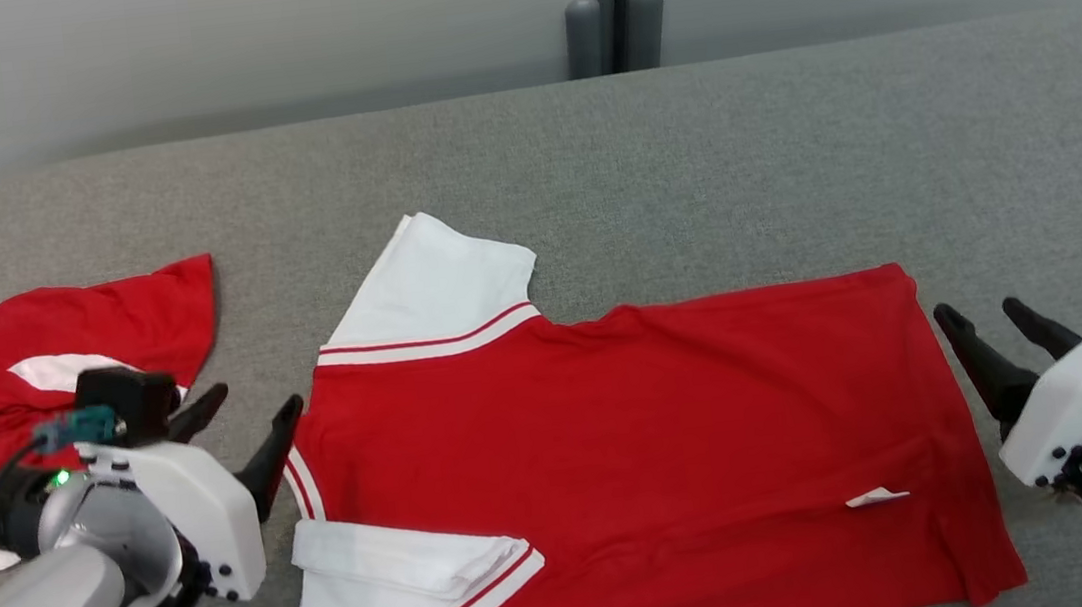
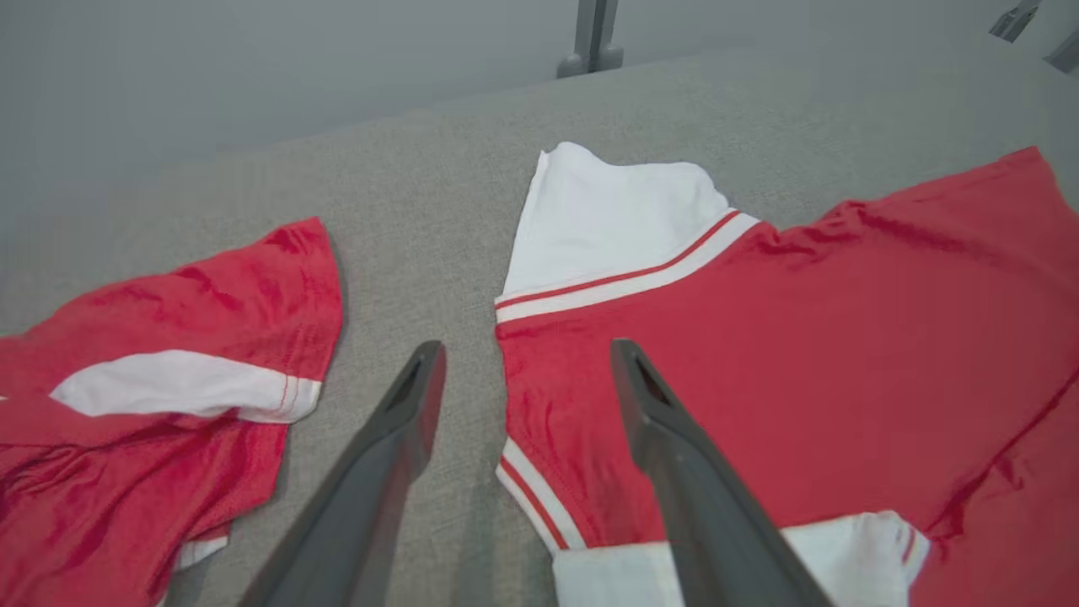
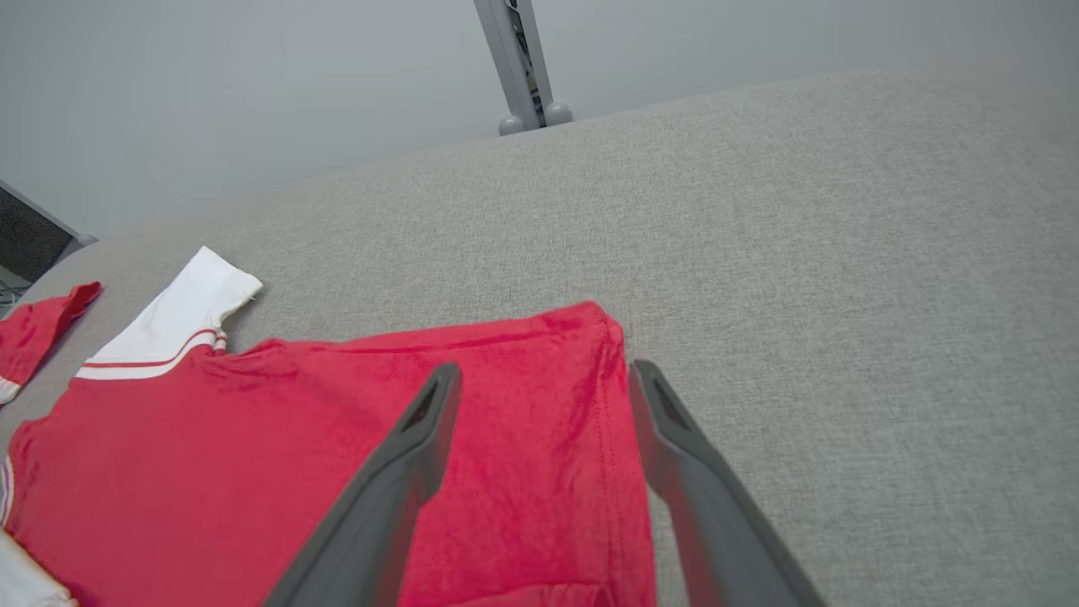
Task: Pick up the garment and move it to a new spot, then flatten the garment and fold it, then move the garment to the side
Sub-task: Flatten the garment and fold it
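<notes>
Left gripper [image 1: 256, 396]: at the lower left of the head view, jaws spread wide, nothing between them, fingertips just beside the neck end of the red jersey [image 1: 633, 414]. From the left wrist view [image 2: 527, 346]: one finger over the red cloth, the other over bare grey table [image 2: 421, 211], striped neckline edge between. Jersey: spread flat near the middle of the table [image 1: 686, 147], neck toward the robot's left, hem toward its right. Far white sleeve [image 1: 433, 285]: stretched out away from the robot. Near white sleeve [image 1: 408, 569]: folded back on itself at the front edge. Small white tag [image 1: 878, 496]: on the red cloth close to the hem. Right gripper [image 1: 974, 306]: just off the hem, jaws equally wide and empty; in its own wrist view [image 3: 544, 367], straddles the hem's far corner. Second red-and-white garment [image 1: 52, 335]: crumpled at the table's left, apart from the jersey.
</notes>
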{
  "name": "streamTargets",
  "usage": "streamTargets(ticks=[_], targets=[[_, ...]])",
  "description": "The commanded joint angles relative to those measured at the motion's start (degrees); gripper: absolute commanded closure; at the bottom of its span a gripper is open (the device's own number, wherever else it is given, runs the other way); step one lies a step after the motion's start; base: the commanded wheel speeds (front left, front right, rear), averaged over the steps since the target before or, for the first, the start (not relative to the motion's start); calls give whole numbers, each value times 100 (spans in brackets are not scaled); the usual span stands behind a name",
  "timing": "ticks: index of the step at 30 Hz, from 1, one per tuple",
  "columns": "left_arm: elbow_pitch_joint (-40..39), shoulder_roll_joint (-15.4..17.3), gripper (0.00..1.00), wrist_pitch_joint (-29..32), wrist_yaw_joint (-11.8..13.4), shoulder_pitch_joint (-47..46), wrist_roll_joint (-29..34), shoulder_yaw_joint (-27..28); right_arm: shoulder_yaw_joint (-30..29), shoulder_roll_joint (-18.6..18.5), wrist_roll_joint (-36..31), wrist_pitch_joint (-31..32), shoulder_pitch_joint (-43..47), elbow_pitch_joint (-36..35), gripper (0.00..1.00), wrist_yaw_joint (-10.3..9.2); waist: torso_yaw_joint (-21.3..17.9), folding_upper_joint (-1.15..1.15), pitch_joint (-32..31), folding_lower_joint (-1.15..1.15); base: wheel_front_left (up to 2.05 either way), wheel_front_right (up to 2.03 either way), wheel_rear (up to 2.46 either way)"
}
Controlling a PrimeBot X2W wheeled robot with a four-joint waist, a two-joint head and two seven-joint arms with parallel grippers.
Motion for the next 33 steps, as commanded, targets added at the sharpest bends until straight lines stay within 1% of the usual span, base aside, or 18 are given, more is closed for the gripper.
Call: streamTargets(ticks=[1,5,10,11,14,16,18,22,24,28,33], targets=[[268,-55,0,75,-229,-412,126,8,59,-25,-87,-179,-337,226,0,1,-117,0,380,0,0,0,0],[850,-211,0,338,-718,-1117,194,-6,137,-20,-181,-384,-969,802,0,1,-209,0,769,0,0,0,0],[1535,-377,0,768,-1319,-1940,119,18,349,29,-173,-383,-1690,1447,0,1,-352,0,1197,0,0,0,0],[1535,-377,0,768,-1319,-1940,119,18,349,29,-173,-383,-1690,1447,0,1,-352,0,1197,0,0,0,0],[1863,-418,0,1030,-1650,-2381,128,-6,496,24,-147,-341,-2061,1803,0,1,-441,0,1404,0,0,0,0],[2048,-443,0,1191,-1813,-2658,181,-48,595,50,-113,-309,-2287,1994,0,1,-495,0,1539,0,0,0,0],[2184,-509,0,1340,-1952,-2864,68,-34,725,65,-66,-262,-2471,2138,0,1,-541,0,1668,0,0,0,0],[2375,-471,0,1616,-2132,-3275,91,-178,1025,109,83,-257,-2759,2311,0,1,-654,0,1906,0,0,0,0],[2422,-422,0,1734,-2172,-3440,115,-298,1198,147,148,-255,-2850,2371,0,1,-722,0,2009,0,0,0,0],[2372,-347,0,1822,-2196,-3662,-4,-531,1502,191,295,-295,-2984,2387,0,1,-853,0,2164,0,0,0,0],[2387,-276,0,1746,-2185,-3834,-297,-771,1824,219,408,-338,-3059,2347,0,2,-969,0,2282,0,0,0,0]])
